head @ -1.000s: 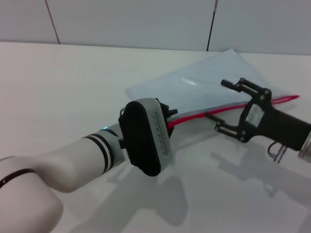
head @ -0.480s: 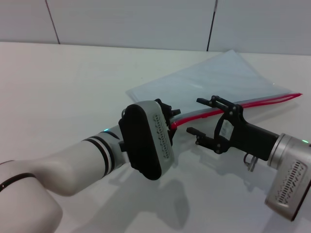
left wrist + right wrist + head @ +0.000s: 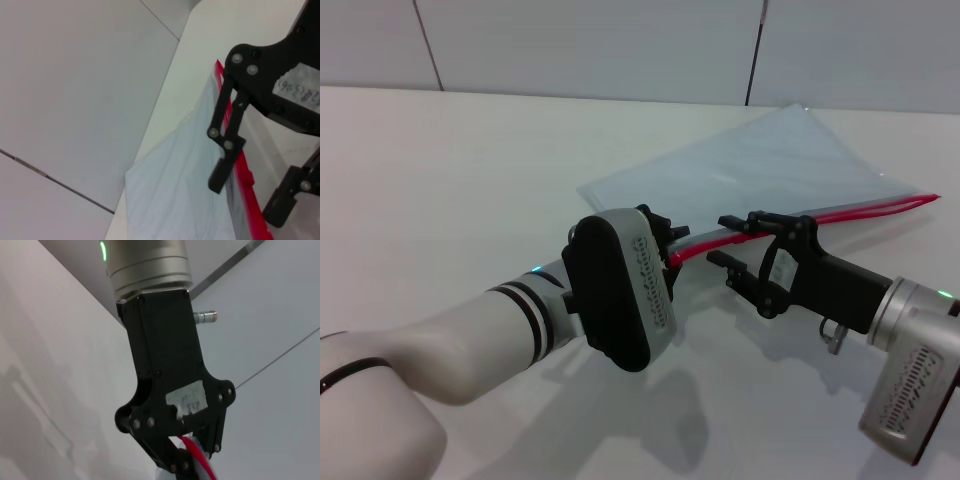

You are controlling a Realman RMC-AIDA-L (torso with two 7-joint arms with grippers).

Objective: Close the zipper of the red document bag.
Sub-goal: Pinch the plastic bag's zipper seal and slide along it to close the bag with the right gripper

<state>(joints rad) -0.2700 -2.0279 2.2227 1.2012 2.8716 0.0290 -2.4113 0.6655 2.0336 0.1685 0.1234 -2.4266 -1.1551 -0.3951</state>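
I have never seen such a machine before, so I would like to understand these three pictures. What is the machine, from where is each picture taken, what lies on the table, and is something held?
This is a robot with two arms, each ending in a black gripper. The wide picture comes from a camera on its head, looking down at a white table. The other two come from cameras on the wrists, so each mostly shows the other arm's gripper close up.

On the table lies a large flat translucent pale-blue plastic pouch, the red document bag. Along one long edge runs a thin bright red strip, the zipper.

The left gripper is shut on the near end of the zipper edge; the right wrist picture shows the red strip between its fingers. The right gripper is open and sits beside it, one finger on each side of the strip, holding nothing yet.
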